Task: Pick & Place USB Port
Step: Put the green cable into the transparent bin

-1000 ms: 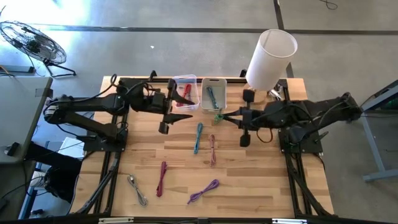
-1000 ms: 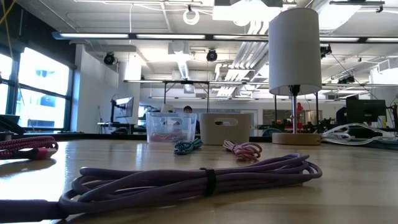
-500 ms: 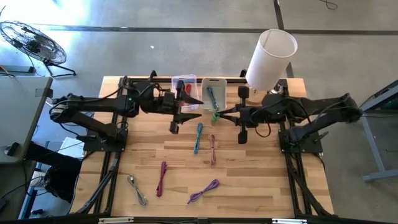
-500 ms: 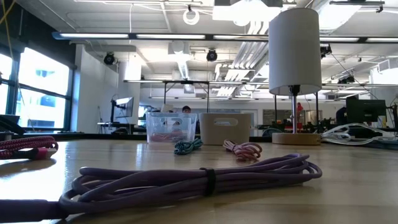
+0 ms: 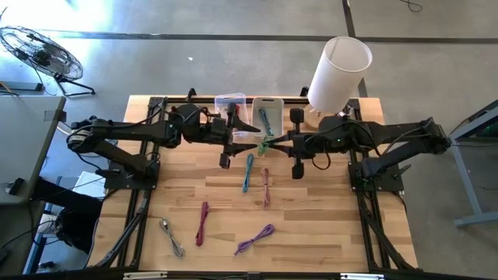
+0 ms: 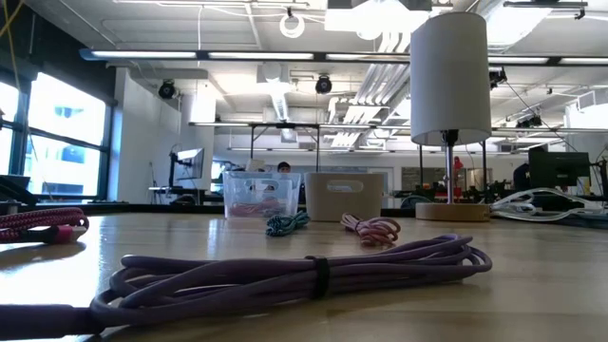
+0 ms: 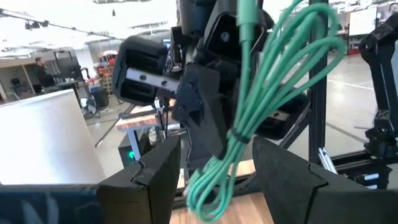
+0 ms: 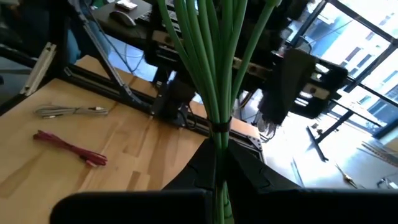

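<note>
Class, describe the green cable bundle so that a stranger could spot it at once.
Start at the white lamp, then the two bins beside it. In front of them the right gripper holds the green cable up. The other bundles lie in the bins or flat on the table.

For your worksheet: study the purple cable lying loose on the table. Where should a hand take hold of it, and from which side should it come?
Grip the purple cable at its dark tie band, where the strands are bunched tight and least likely to splay. Since it lies flat on the table with bare wood around it, coming straight down from above, fingers across the bundle, looks best.
</note>
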Robot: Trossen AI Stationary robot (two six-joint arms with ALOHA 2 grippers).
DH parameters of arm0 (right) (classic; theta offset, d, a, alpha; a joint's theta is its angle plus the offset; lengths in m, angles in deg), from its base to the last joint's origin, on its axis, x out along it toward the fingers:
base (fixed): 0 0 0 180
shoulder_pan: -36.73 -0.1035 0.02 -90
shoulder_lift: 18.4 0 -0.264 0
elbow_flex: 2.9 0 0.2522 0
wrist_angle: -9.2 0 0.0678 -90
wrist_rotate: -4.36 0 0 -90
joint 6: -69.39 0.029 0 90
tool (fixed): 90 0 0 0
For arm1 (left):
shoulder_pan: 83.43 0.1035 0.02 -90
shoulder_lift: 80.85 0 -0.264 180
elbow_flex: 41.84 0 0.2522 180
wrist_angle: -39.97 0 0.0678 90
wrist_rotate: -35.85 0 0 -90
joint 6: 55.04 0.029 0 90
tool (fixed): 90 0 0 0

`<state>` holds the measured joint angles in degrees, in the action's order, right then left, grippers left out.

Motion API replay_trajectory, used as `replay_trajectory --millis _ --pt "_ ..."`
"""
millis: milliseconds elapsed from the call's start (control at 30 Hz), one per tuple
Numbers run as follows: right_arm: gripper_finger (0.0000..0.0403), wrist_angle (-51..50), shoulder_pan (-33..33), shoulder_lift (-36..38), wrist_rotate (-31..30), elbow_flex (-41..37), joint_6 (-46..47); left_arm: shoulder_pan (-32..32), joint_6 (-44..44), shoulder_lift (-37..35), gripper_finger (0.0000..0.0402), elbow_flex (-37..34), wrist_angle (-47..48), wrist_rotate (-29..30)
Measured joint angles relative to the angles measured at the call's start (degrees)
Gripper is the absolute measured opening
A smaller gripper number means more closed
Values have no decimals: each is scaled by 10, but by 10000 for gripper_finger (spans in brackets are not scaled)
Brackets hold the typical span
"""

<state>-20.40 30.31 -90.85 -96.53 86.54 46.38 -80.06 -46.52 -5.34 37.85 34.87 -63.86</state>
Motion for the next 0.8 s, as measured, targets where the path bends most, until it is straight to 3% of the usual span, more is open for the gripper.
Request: replay_trajectory --millis 800 --pt "7 29 36 -42 53 0 -4 0 -14 10 195 0 -6 -15"
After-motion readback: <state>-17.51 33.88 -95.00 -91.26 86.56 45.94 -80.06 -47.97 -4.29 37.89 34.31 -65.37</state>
